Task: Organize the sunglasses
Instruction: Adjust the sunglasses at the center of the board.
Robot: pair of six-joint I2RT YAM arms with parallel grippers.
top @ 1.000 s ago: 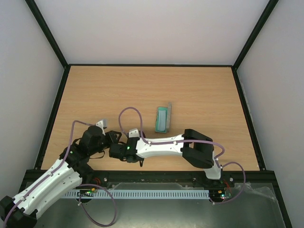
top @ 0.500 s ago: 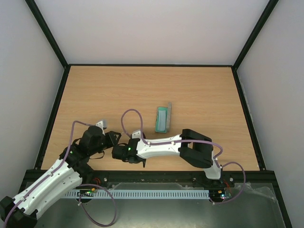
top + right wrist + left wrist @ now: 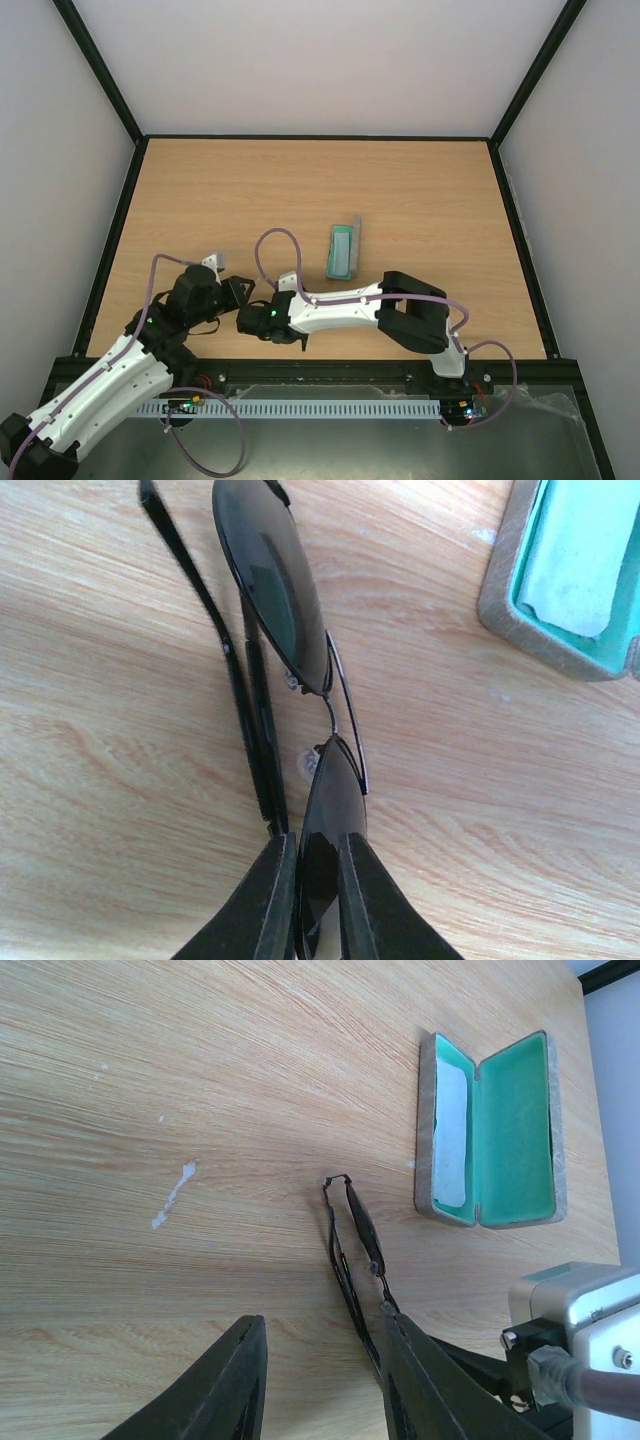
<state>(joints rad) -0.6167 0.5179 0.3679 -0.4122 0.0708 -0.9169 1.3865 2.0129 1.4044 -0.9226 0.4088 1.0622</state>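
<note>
Wood-grain table (image 3: pixel 300 180) stretches wide from the case (image 3: pixel 343 252) to the black-framed far and side edges. Well left of the case, near the front edge, the left gripper (image 3: pixel 322 1360) hangs with fingers spread, only board between them. Closer to the case but apart from it are the sunglasses (image 3: pixel 270 590) — thin black frame, dark lenses, arms folded — with the right gripper (image 3: pixel 318 855) pinching one lens edge-on. The case lies open, grey outside, green within, a pale cloth (image 3: pixel 450 1140) in one half.
</note>
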